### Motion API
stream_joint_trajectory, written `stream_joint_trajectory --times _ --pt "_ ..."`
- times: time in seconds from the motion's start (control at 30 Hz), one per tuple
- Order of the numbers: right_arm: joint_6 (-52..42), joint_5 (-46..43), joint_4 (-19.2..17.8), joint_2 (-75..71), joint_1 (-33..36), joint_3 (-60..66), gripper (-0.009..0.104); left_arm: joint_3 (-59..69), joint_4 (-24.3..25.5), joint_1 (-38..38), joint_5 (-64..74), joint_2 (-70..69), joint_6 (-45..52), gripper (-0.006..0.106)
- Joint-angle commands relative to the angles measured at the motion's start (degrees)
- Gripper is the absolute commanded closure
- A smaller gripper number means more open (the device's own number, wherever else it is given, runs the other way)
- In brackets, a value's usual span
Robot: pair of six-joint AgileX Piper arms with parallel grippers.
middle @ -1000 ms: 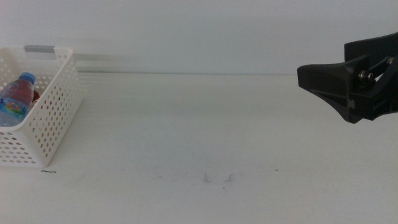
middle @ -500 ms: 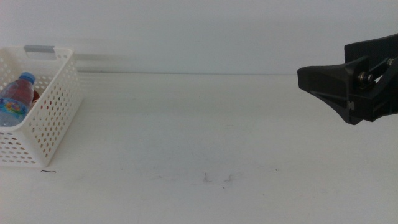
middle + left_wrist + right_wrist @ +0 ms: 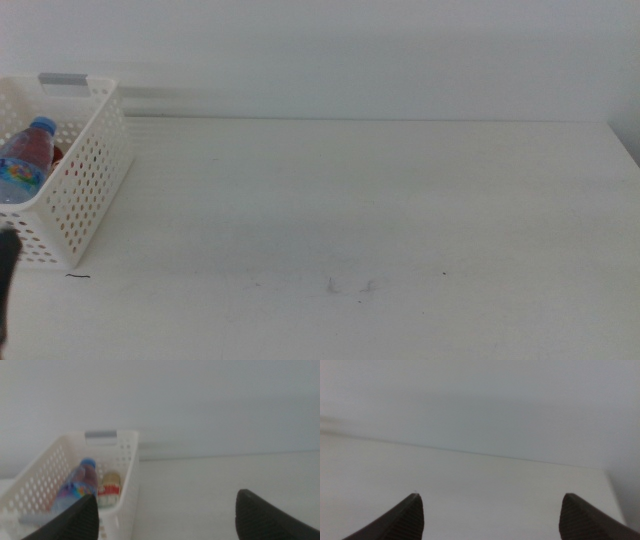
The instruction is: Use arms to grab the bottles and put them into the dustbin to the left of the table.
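Note:
The white perforated dustbin [image 3: 88,170] stands at the table's left edge. A clear water bottle with a blue cap [image 3: 24,160] lies in it, with a bit of the red can [image 3: 58,153] behind it. In the left wrist view the dustbin [image 3: 127,475] holds the water bottle [image 3: 80,485] and the red can [image 3: 109,491]. My left gripper [image 3: 166,510] is open and empty, set back from the dustbin, and only a dark part of it [image 3: 6,275] shows in the middle view. My right gripper [image 3: 492,510] is open and empty over bare table. The yellow tea bottle is not in view.
The white table [image 3: 380,200] has faint scuff marks [image 3: 350,287] near the front and a short dark mark [image 3: 77,276] by the dustbin. A pale wall runs behind the table's far edge.
My right gripper has left the middle view, drawn back off the right side. A dark part of the left gripper has come in at the lower left edge. The dustbin and its contents have not moved.

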Motion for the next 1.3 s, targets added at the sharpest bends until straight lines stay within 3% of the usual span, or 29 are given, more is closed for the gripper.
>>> stream_joint_trajectory --times 0.0,0.2,0.33,1.27 --pt "-0.2 -3.0 -0.6 -6.7 -3.9 7.3 0.005 5.0 -1.6 -0.4 -1.5 -5.6 -0.6 0.007" --pt "-0.2 -2.6 -3.6 -23.7 -8.2 21.0 0.005 12.7 -3.8 -0.4 -1.7 -14.2 -0.6 0.007" --pt "-0.2 -3.9 -3.0 -26.5 -8.4 25.9 0.005 16.7 -3.8 -0.4 -3.5 -14.2 -0.6 0.007" --pt "-0.2 -5.9 -2.1 -26.5 -8.4 25.9 0.005 17.9 -0.5 -0.4 -4.7 -14.2 -0.8 0.007"
